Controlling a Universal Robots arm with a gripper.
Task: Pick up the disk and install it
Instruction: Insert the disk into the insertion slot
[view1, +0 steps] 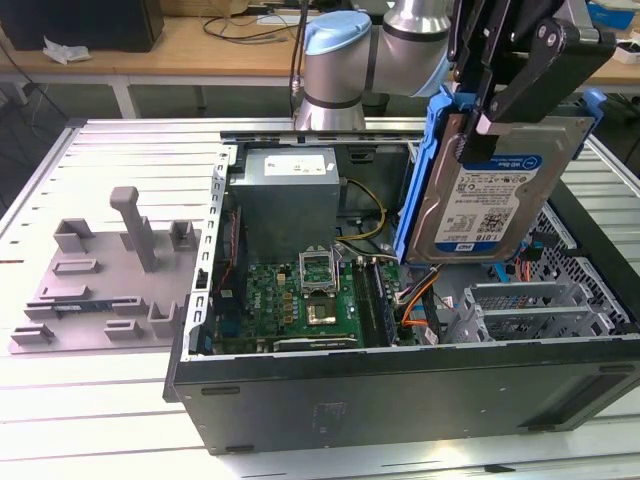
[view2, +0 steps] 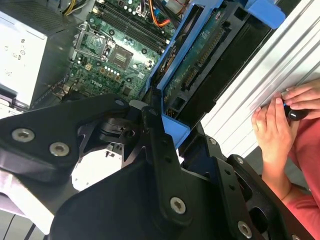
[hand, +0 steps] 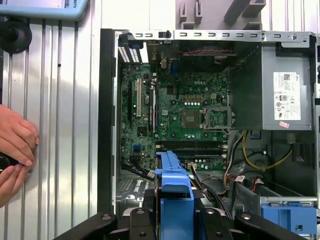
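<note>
Disk (view1: 505, 200) clamped in gripper (view1: 478, 125) above open computer case (view1: 400, 390) on ribbed metal table (view1: 120, 150); wooden desk (view1: 200, 45) behind.

Silver-grey robot arm (view1: 345, 60), pale blue joint caps, beside and behind black linkage gripper (view1: 488, 118). Gripper points down, tilted. Fingers apparently clamped across top edge of blue-framed silver hard drive (view1: 500, 190) hanging beneath it.

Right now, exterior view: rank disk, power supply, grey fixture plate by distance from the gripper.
1. disk, held in the gripper, exterior view's right.
2. power supply, inside the case, centre.
3. grey fixture plate, on the table, exterior view's left.
</note>
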